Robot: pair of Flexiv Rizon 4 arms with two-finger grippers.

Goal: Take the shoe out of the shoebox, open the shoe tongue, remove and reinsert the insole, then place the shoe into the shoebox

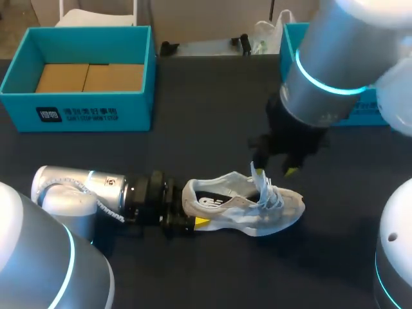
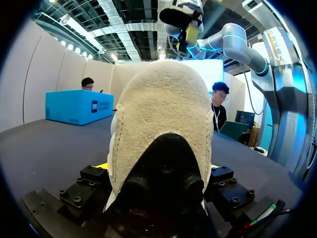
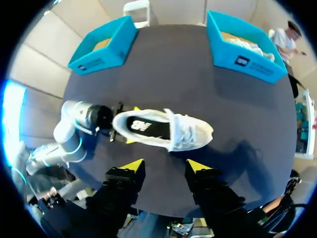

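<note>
- Because the shoe (image 1: 244, 209) looked like a light trainer with a soft mesh upper, it would likely have sagged or twisted under a pull, so its stiffer heel and sole seemed the sound places to hold.
- It stood on its sole near the middle of the surface (image 1: 212, 96), somewhat toward the near edge, with its toe pointing at the right edge.
- It was out of the shoebox (image 1: 19, 77), which sat well apart at the far left corner.
- A second teal box (image 3: 247, 54) sat by the far right edge.
- The left fingers (image 1: 201, 223) were clamped on the heel from both sides, the left arm lying low and level along the near left of the surface. This anchored the shoe.
- The tongue (image 1: 259, 183) appeared to stand up from the laces. Thin and floppy, it would have wanted a light pinch at its free end.
- The dark insole (image 3: 148, 128) showed in the opening. It was probably flexible and thin, and best caught at its heel edge.
- The right fingers (image 3: 130, 166) were spread apart and held nothing.
- The right arm pointed straight down over the laces, its wrist above the shoe's front half; in the head view one yellow tip sat just beside the raised tongue.
</note>
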